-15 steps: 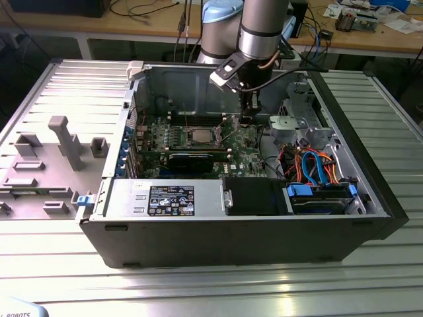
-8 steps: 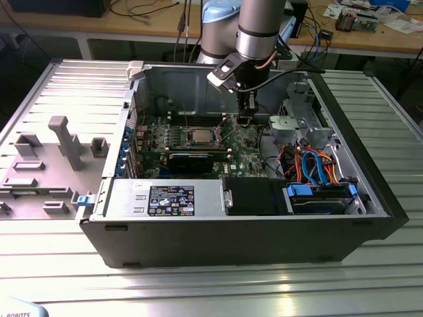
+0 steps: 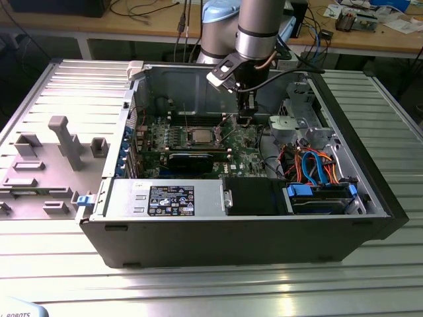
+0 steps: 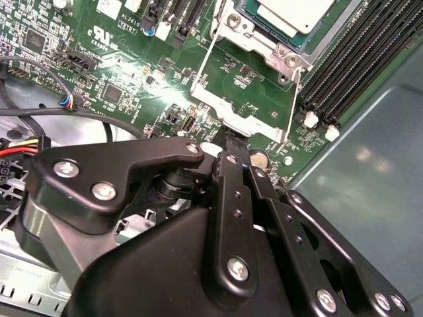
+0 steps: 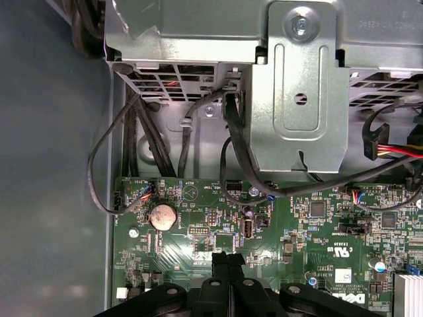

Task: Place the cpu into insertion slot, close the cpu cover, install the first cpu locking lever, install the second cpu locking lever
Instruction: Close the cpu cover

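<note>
Silver-grey arm (image 3: 254,26) with pale blue joint (image 3: 213,14), black gripper (image 4: 230,142) links dotted with silver screws (image 4: 238,269).

A robotics lab or electronics workshop: an opened computer case (image 3: 238,238) sits on a ribbed metal worktop (image 3: 198,290), a robot arm (image 3: 258,26) reaches in, and wooden worktops (image 3: 39,25) behind carry cables (image 3: 149,8) and parts.

I count on my feeds:
- one arm (image 3: 258,33)
- one gripper (image 5: 228,259)
- one case (image 3: 231,244)
- one board (image 5: 304,224)
- one cpu (image 3: 201,137)
- one coin cell (image 5: 162,216)
- one power supply (image 3: 165,198)
- at least four white slot clips (image 4: 310,119)
- one grey bracket (image 5: 301,86)
</note>
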`<action>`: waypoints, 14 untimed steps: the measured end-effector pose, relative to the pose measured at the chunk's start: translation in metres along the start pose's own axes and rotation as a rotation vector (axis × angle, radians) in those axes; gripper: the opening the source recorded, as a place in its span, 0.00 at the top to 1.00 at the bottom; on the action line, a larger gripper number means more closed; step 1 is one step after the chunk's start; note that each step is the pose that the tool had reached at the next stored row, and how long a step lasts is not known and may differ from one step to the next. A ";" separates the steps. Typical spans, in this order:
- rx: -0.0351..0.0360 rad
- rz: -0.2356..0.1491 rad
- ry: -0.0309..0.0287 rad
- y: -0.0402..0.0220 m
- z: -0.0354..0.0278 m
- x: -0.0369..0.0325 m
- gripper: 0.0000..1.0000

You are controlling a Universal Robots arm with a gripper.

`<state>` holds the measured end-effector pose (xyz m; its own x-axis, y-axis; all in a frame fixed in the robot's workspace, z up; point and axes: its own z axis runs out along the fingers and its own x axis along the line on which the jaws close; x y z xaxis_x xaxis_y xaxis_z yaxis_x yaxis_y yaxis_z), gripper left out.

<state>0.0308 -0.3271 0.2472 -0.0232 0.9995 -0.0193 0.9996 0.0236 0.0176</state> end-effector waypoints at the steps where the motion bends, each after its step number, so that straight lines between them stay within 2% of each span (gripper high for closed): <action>1: 0.0000 0.000 0.0000 -0.0002 0.0000 0.0000 0.89; 14: 0.0000 0.000 0.0000 -0.0025 0.0001 0.0001 0.89</action>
<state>0.0283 -0.3271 0.2471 -0.0232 0.9995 -0.0193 0.9996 0.0236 0.0176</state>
